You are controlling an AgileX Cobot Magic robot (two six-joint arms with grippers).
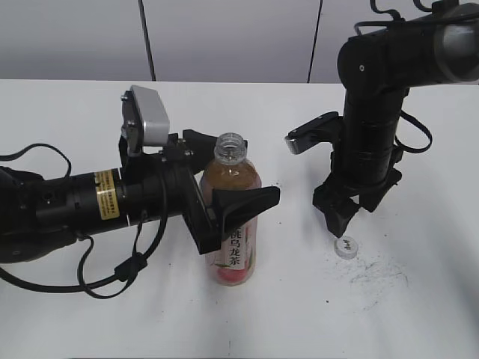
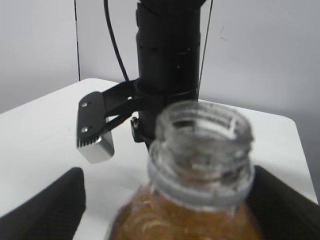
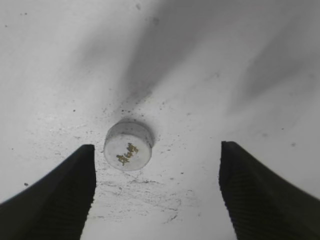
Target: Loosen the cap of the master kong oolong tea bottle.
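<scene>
The master kong oolong tea bottle (image 1: 236, 250) stands upright on the white table, its threaded neck (image 2: 201, 150) open and bare. My left gripper (image 1: 238, 170) comes in from the left and is shut on the bottle's upper body, one black finger on each side (image 2: 165, 212). The cap (image 1: 345, 247), white-grey with a small dark logo, lies on the table right of the bottle. My right gripper (image 1: 341, 218) points down just above it, open and empty. In the right wrist view the cap (image 3: 128, 146) lies near the left finger, ahead of the open jaws (image 3: 155, 195).
The white table (image 1: 419, 314) has grey scuff marks around the cap. Black cables of the left arm (image 1: 112, 277) loop over the table at the front left. A grey panelled wall stands behind the table.
</scene>
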